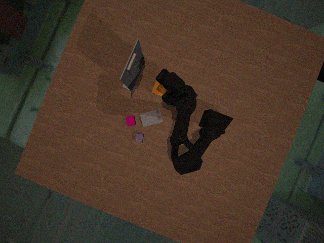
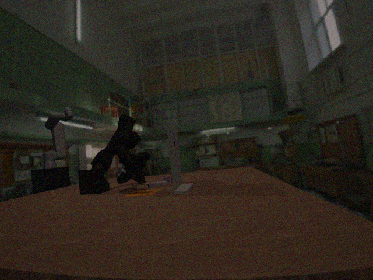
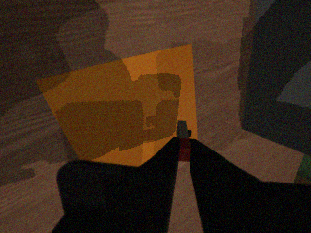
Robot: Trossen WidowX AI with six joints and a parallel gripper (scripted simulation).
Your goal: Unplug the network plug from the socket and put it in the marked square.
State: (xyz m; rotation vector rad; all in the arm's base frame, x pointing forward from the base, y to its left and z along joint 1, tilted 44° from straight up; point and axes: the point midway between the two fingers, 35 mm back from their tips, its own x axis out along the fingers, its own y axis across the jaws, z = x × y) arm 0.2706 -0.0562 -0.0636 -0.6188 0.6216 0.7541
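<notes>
Above the orange square [image 3: 121, 104], a small red-and-grey plug [image 3: 184, 140] sits pinched.

Wooden table [image 1: 235, 78] with orange square [image 1: 157, 89], panel [image 1: 132, 68]
</notes>
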